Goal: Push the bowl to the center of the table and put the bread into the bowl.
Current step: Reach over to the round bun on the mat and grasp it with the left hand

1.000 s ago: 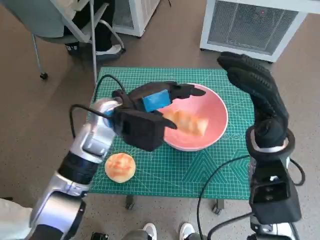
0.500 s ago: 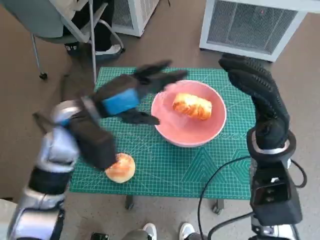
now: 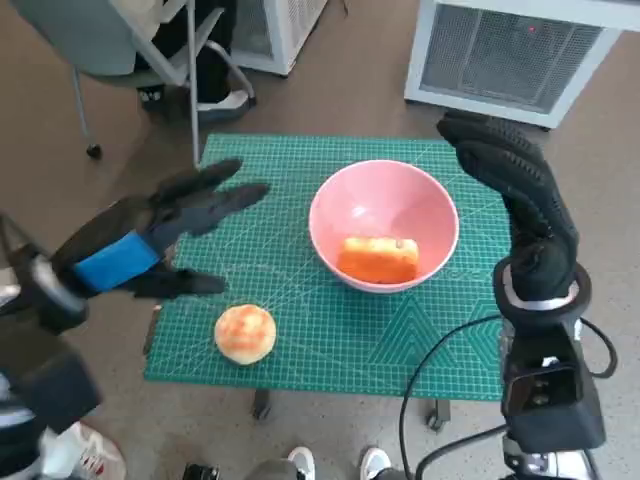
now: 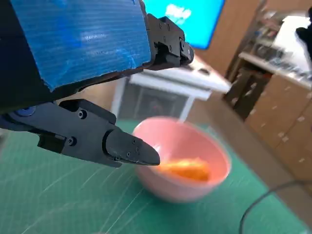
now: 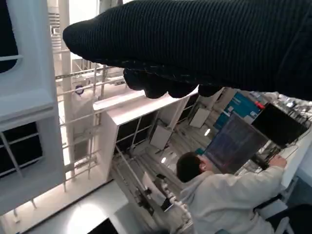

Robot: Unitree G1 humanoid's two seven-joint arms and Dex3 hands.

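Where the green mat point(image 3: 330, 340) covers the surface, one round bun point(image 3: 244, 333) lies nearest, close to the front edge and left of centre. One pink bowl point(image 3: 383, 212) sits farther back, about mid-surface and slightly right, holding one oblong bread point(image 3: 378, 259) on its near inner side; the left wrist view shows the same bowl point(image 4: 183, 190) with the bread point(image 4: 187, 169) inside. Left hand point(image 3: 160, 232): over the mat's left part, fingers spread, nothing in it. Right hand point(image 3: 515, 195): raised beside the bowl's right rim, fingers extended together, holding nothing. Beyond: one chair point(image 3: 110, 45), two white units point(image 3: 515, 50).
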